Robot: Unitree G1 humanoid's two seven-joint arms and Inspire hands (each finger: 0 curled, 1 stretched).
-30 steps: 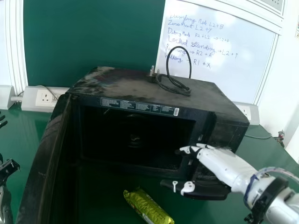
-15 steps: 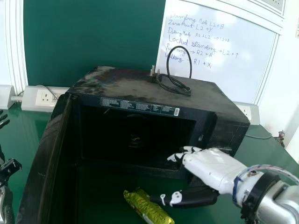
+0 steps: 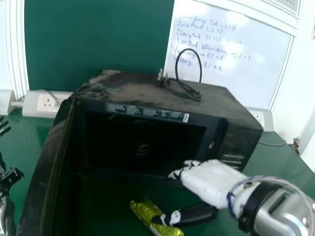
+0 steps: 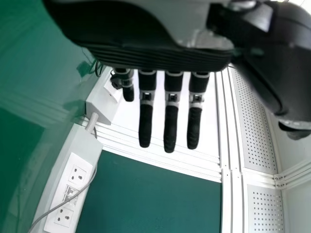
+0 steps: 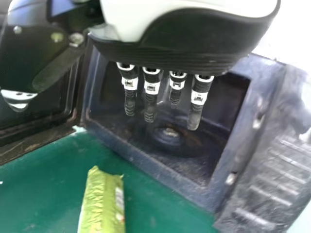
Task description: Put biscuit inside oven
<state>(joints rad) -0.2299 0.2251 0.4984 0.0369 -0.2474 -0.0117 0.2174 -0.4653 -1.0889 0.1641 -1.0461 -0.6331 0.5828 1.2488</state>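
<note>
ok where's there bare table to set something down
The green table is bare between the open door and the biscuit packet, and between packet and oven. Crowded beside the packet, where the right hand hovers.

The right hand (image 3: pixel 209 184) is white and black, its arm (image 3: pixel 275 211) silver with a bendy cable (image 3: pixel 268 178). The left hand (image 3: pixel 11 179) is black and grey.

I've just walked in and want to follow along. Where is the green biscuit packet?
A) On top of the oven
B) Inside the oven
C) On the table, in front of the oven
C: the packet lies on the green table, outside the open oven.
</note>
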